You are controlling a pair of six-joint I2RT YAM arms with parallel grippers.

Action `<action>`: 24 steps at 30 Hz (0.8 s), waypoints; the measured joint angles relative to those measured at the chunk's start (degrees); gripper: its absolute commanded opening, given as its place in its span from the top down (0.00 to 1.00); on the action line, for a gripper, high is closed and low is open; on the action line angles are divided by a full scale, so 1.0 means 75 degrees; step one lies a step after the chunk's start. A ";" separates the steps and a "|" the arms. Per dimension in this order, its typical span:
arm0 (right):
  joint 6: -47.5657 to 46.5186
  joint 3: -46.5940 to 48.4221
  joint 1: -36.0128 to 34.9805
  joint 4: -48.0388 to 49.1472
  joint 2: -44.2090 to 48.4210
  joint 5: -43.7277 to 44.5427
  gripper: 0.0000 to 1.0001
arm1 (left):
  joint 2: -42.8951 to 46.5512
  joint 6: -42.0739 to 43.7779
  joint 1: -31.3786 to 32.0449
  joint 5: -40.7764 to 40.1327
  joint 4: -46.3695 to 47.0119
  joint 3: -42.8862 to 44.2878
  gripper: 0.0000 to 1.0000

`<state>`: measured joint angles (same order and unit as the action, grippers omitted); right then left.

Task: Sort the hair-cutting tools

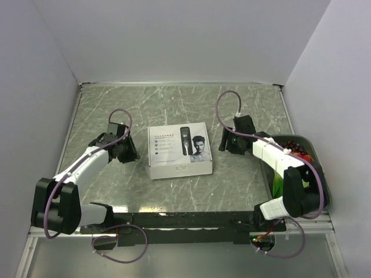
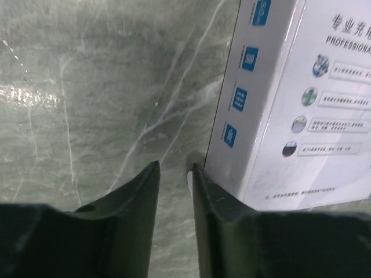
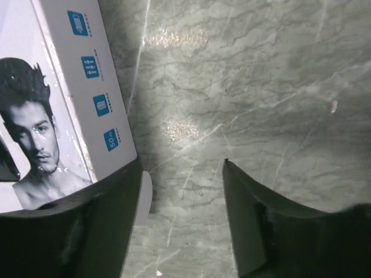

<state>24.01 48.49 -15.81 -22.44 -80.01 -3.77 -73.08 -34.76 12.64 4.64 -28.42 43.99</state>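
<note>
No hair-cutting tools show in any view; only a printed clipper appears on the lid of the closed white box [image 1: 178,152]. My left gripper [image 1: 133,154] hovers low above the table just left of the box [image 2: 290,98]. Its jaws [image 2: 175,168] stand a narrow gap apart with only table between them, and the right finger [image 2: 220,202] is close against the box's corner. My right gripper [image 1: 225,142] is at the box's right side [image 3: 58,98]. It [image 3: 182,165] is open wider with bare table between the fingers, and its left finger [image 3: 116,197] lies beside the box wall.
A dark green bin [image 1: 317,174] with red items inside stands at the right edge beside the right arm. White walls close in the marbled grey-green table [image 1: 174,110] on three sides. Purple cables loop above both wrists.
</note>
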 measured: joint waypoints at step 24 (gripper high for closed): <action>0.0085 -0.0105 0.0000 0.0460 -0.1259 -0.0659 0.17 | -0.0388 -0.0347 0.0000 0.0755 0.0096 -0.0423 0.25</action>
<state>24.64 47.70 -15.81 -18.98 -89.45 -8.71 -75.99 -37.36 12.64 10.31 -27.70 40.82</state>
